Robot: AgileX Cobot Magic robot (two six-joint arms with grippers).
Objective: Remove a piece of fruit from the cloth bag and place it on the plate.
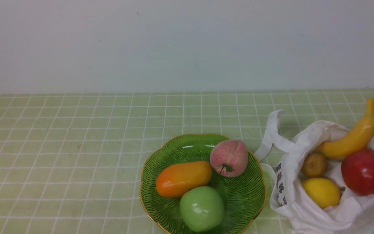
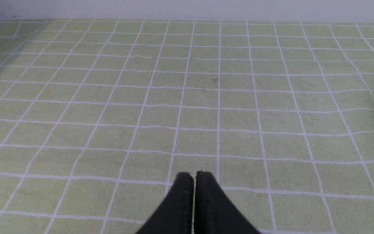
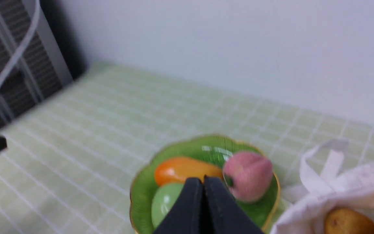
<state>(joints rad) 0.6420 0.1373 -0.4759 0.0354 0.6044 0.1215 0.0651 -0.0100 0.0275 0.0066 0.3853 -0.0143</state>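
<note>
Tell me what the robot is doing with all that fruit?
Right now it isn't holding any fruit. Its right tool is shut and empty, and so is its left tool. The green apple sits on the plate with a peach and a long orange fruit. The bag has more fruit, like the banana. The apple's move looks done.

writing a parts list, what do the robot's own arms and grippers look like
Only the grippers' tips show. The left gripper has two dark, near-black fingers, slim and tapering to narrow tips. The right gripper looks the same, though blurred. No markings can be made out on either, though a pale cable shows by the left one, and the arms themselves are out of view.
</note>
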